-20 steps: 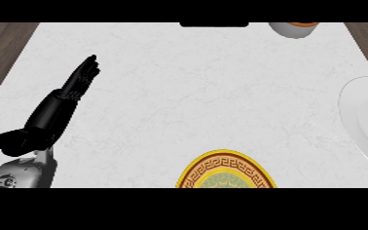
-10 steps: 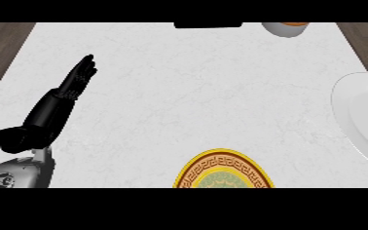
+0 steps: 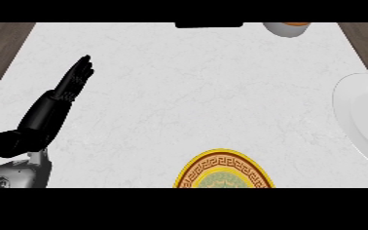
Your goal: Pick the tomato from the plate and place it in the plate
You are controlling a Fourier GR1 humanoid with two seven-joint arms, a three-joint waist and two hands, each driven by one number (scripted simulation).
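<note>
My left hand (image 3: 63, 95) rests at the left of the white counter, fingers straight and pointing up and away, holding nothing. A plate with a yellow and brown patterned rim (image 3: 224, 169) lies at the lower middle, cut off by the view's edge. A plain white plate (image 3: 352, 109) shows partly at the right edge. No tomato can be made out on either plate. My right hand is out of view.
A small white bowl with something orange in it (image 3: 286, 28) sits at the far right back edge. A dark flat object (image 3: 209, 25) lies at the back middle. Brown wooden floor shows beyond the counter's left and right corners.
The view has shifted: the bowl, dark object and white plate have slid leftward and more of the white plate shows. My left hand keeps its pose.
</note>
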